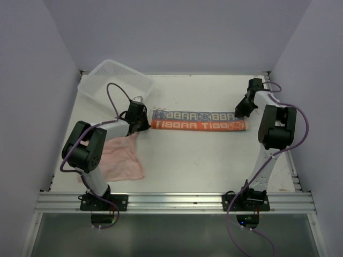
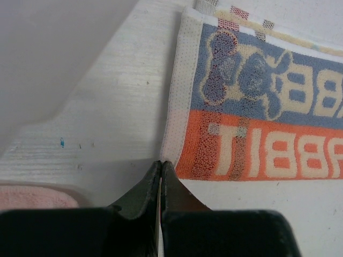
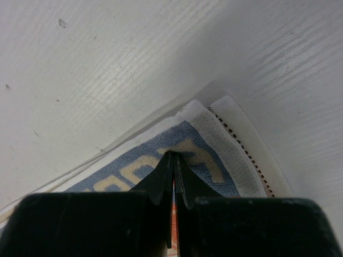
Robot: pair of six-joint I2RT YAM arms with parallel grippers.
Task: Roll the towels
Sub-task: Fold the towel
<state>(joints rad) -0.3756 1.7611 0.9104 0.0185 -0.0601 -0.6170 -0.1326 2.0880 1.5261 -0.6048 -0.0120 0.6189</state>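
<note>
The printed towel [image 1: 198, 120] lies folded into a long strip across the middle of the table, blue lettering above an orange band. My left gripper [image 1: 142, 125] is at its left end. In the left wrist view the left gripper [image 2: 161, 163] is shut, pinching the near corner of the printed towel's [image 2: 257, 107] pale hem. My right gripper [image 1: 239, 113] is at the strip's right end. In the right wrist view the right gripper [image 3: 172, 155] is shut on the printed towel's [image 3: 128, 168] blue part, near its dotted white hem. The pink towel [image 1: 120, 158] lies crumpled under the left arm.
A white mesh basket [image 1: 115, 80] stands at the back left, just behind the left gripper. The enclosure walls run close along both sides. A corner of the pink towel [image 2: 27, 197] shows beside the left fingers.
</note>
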